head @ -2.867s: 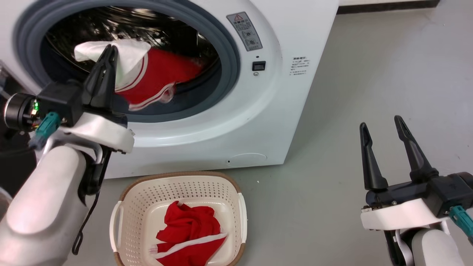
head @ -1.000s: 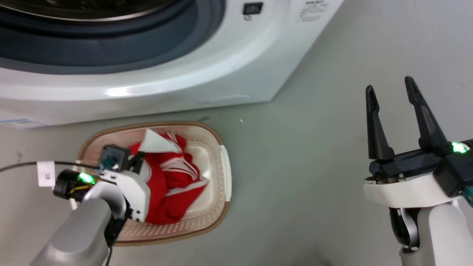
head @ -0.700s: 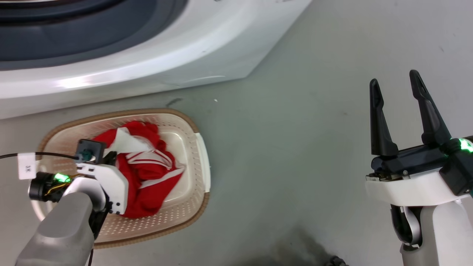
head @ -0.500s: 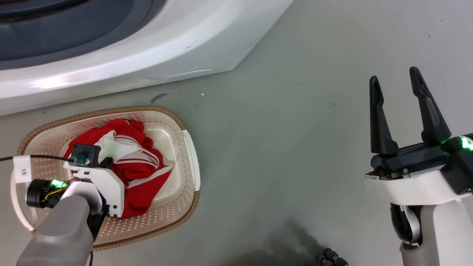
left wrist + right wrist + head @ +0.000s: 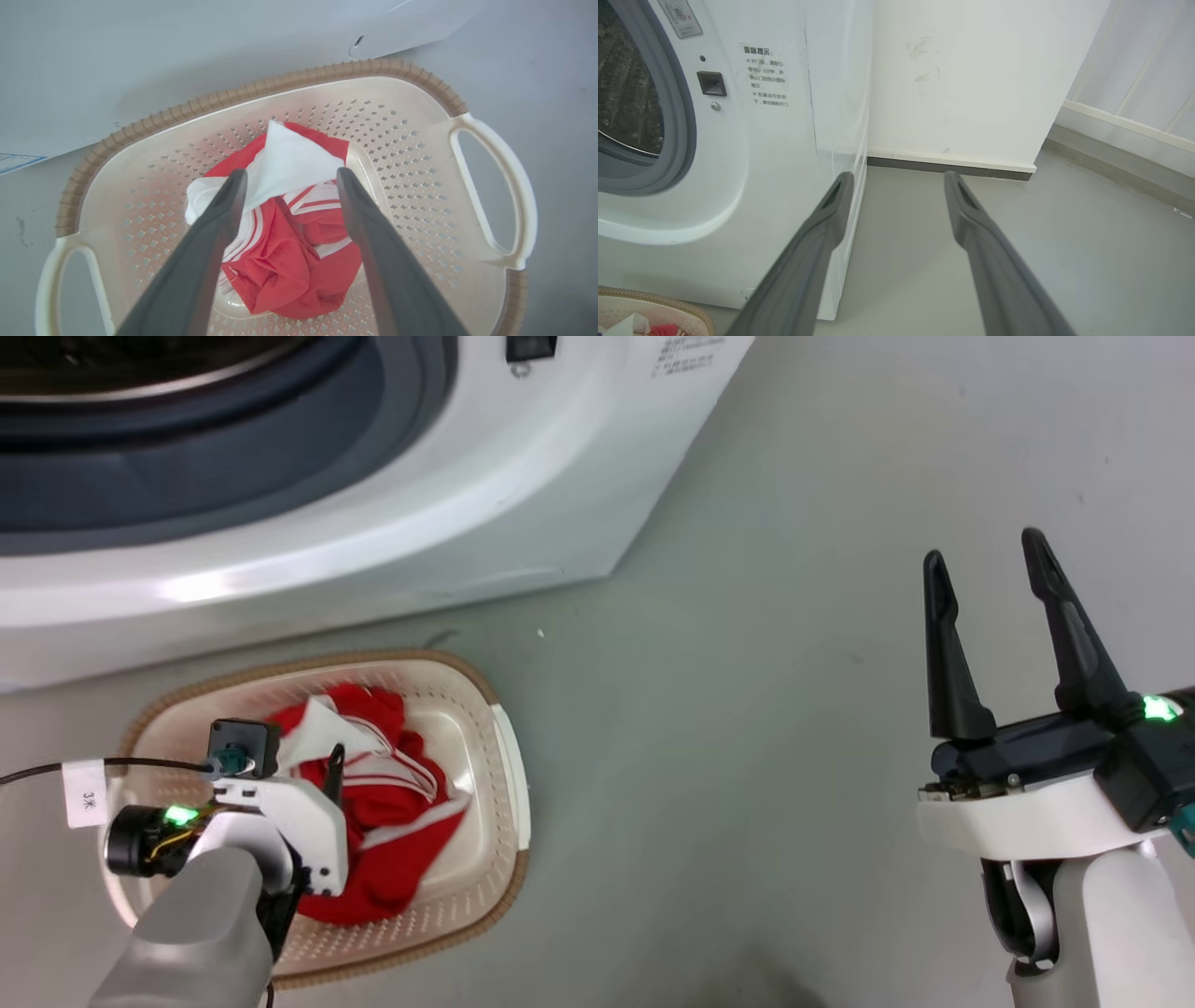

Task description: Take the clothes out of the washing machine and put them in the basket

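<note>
The red clothes (image 5: 392,812) with white stripes lie heaped in the cream basket (image 5: 509,803) on the floor in front of the washing machine (image 5: 373,551). My left gripper (image 5: 329,767) points down over the heap. In the left wrist view it (image 5: 290,175) is open, its fingers (image 5: 210,233) straddling a white panel of the clothes (image 5: 289,261) without gripping; the basket (image 5: 420,140) surrounds them. My right gripper (image 5: 980,551) hangs open and empty over bare floor to the right. The right wrist view has the same gripper (image 5: 899,176) beside the machine (image 5: 775,163).
The grey porthole rim (image 5: 187,495) spans the upper left of the head view. A white wall with a dark skirting (image 5: 952,165) stands behind the machine's right side. Grey floor (image 5: 747,709) stretches between the basket and my right arm.
The garment my left gripper held at the drum's mouth now lies in the basket, and the gripper stands open over it. The head camera has tilted down. The right arm has moved down a little.
</note>
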